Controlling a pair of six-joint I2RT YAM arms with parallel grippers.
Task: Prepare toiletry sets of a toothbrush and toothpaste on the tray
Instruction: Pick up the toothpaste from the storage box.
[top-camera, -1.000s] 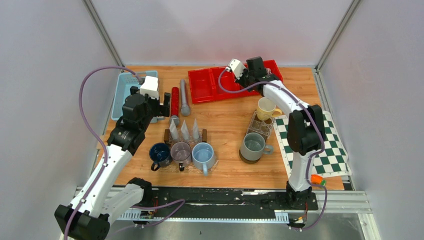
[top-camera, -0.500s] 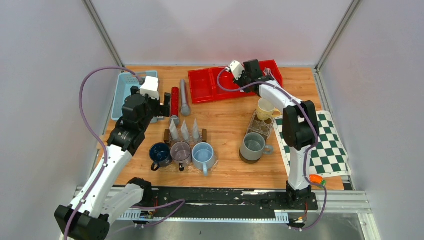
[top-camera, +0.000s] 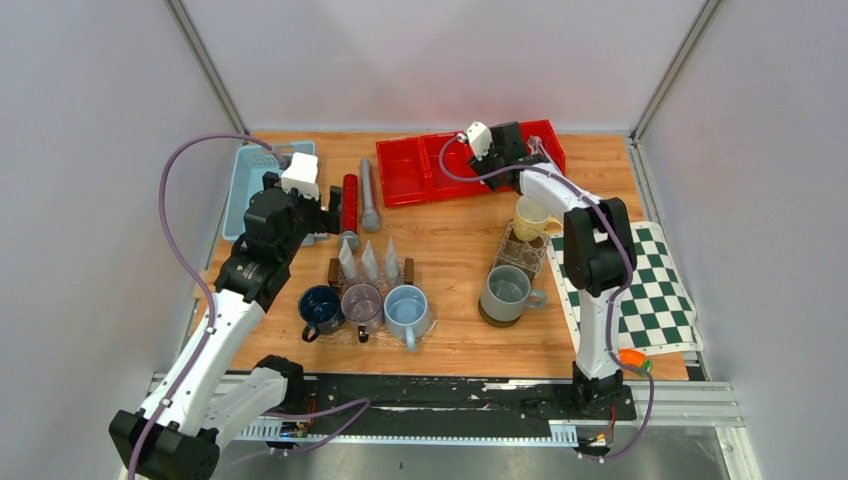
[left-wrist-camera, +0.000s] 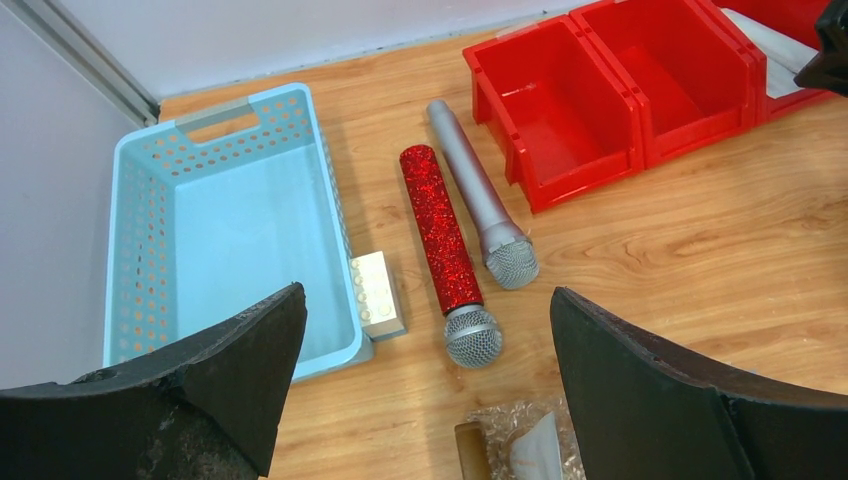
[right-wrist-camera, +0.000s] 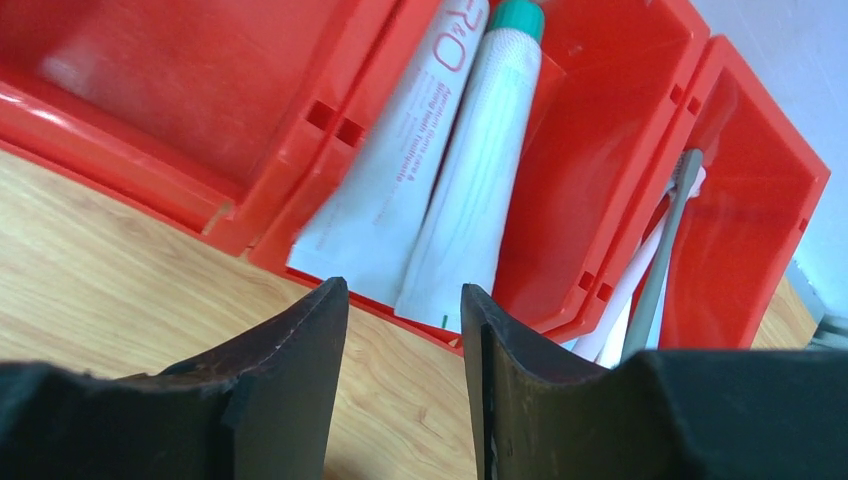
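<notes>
Glossy red plastic tray (right-wrist-camera: 120, 130), wood-grain table (left-wrist-camera: 700, 250)

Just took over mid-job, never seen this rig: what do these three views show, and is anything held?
Two robot arms are bolted at the near edge of the wooden table. The wide picture looks down from above and behind; the other two come from wrist cameras, black fingers in front. The left gripper hangs open and empty near a light blue perforated basket, a red glitter microphone and a grey microphone. The right gripper, jaws apart, empty, faces red plastic bins holding white toothpaste tubes and thin pale toothbrushes.
</notes>
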